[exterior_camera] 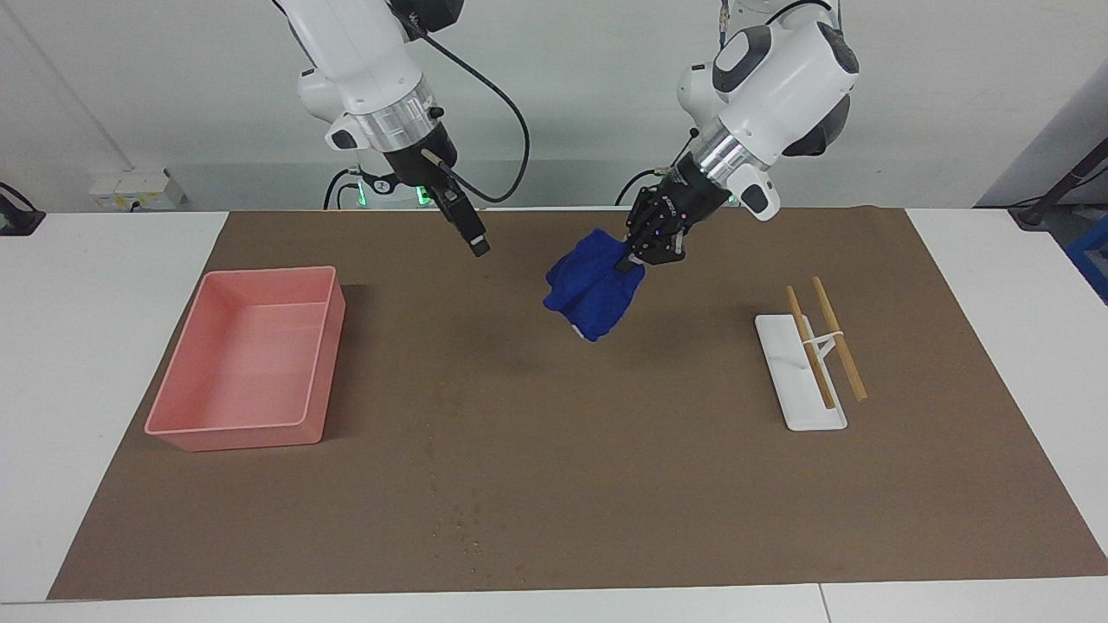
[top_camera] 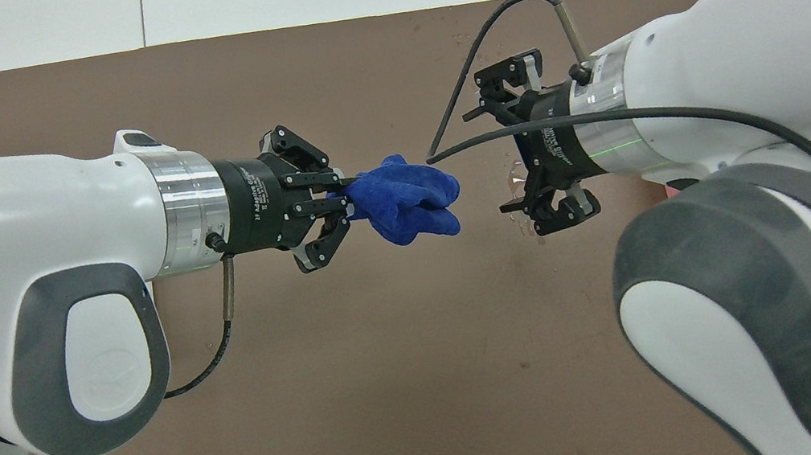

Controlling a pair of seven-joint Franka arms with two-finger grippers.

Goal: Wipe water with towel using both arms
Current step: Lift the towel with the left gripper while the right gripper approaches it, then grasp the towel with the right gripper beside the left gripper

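Note:
The deep-blue towel [exterior_camera: 593, 285] hangs bunched in the air over the brown mat [exterior_camera: 554, 467], about mid-table. My left gripper [exterior_camera: 636, 255] is shut on the towel's upper edge; it also shows in the overhead view [top_camera: 345, 196], with the towel [top_camera: 405, 199] sticking out past its fingers. My right gripper [exterior_camera: 472, 234] is up in the air over the mat beside the towel, toward the right arm's end, and not touching it. In the overhead view it [top_camera: 500, 155] is open and empty, facing the towel. A few small shiny drops [top_camera: 514, 178] show on the mat beneath it.
A pink tray [exterior_camera: 177, 372] stands on the mat toward the right arm's end. A white tray [exterior_camera: 814, 415] with two wooden sticks lies toward the left arm's end. White tabletop borders the mat at both ends.

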